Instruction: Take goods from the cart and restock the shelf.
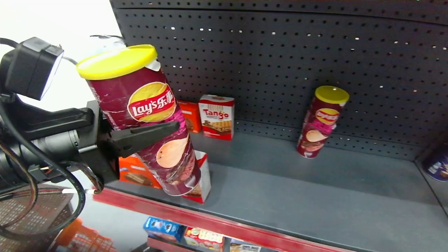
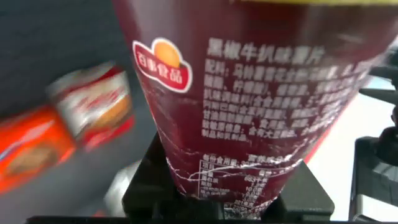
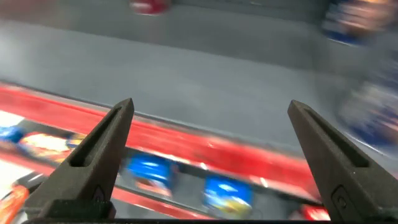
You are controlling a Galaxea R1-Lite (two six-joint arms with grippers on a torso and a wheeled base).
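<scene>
left gripper clamped chips can mid-body, frame left | right gripper fingers stood apart | can looked light, stiff, probably slick

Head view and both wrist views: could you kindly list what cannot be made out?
Head view: white-and-red box, mostly hidden behind the held chips can.
Head view: dark blue item, cut off by the right edge.
Right wrist view: packages under the red shelf edge, blurred.
</scene>
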